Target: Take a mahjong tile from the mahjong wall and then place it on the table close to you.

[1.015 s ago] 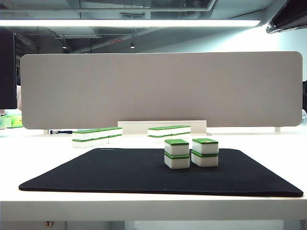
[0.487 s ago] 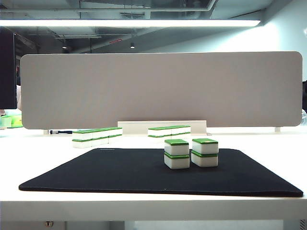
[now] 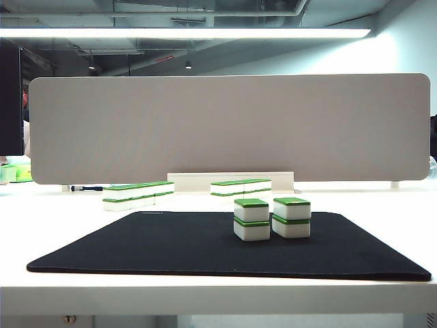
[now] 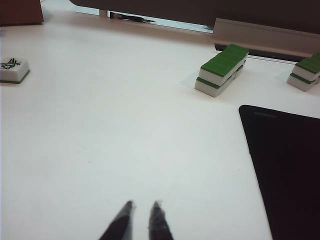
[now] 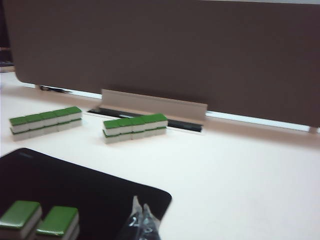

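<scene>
Left tool [image 4: 141, 220], right tool [image 5: 140, 216]: slim dark tapered fingertips.

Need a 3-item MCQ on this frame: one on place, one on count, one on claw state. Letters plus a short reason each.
1. Where do the two short tile stacks stand?
A. on the black mat
B. on the bare white table
C. against the grey divider

2. How many tiles high is each of those stacks?
A. one
B. two
C. three

3. What state is the left claw in?
A. shut on a tile
B. wide open
C. shut, holding nothing

Key: 1 A, both stacks sit on the mat in the exterior view. 2 B, each shows two green-topped tiles. 3 C, its tips stand close together over bare table with nothing between. The right claw by the mat's corner looks shut and empty too.
</scene>
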Robot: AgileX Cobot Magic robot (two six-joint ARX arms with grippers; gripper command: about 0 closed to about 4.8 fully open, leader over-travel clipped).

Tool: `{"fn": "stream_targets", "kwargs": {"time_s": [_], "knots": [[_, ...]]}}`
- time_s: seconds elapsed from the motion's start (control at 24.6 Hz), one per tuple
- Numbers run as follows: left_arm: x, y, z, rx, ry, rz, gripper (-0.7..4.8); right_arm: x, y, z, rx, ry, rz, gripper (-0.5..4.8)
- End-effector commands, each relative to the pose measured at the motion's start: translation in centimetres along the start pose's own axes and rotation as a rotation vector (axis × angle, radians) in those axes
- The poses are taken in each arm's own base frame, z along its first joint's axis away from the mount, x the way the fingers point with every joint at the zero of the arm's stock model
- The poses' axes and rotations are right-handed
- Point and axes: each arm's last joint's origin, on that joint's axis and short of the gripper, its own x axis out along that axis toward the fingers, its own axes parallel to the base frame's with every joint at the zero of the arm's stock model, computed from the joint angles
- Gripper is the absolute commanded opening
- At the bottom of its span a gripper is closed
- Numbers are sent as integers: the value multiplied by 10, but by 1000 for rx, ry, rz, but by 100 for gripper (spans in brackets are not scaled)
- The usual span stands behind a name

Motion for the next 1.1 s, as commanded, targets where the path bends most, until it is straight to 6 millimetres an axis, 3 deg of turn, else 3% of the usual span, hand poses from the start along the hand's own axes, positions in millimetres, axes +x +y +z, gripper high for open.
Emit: {"fn": "stream_targets", "kwargs": {"time_s": [0.04, 0.61, 1.1], "knots": [[0, 0, -1, 3, 9, -1, 44, -3, -1, -3, -2, -25, -25, -1], [0, 0, -1, 3, 9, -1, 44, -13, 1, -19, -8, -76, -50, -1], [0, 0, 0, 3, 9, -1, 44, -17, 1, -32, 13, 51, -52, -1]]}}
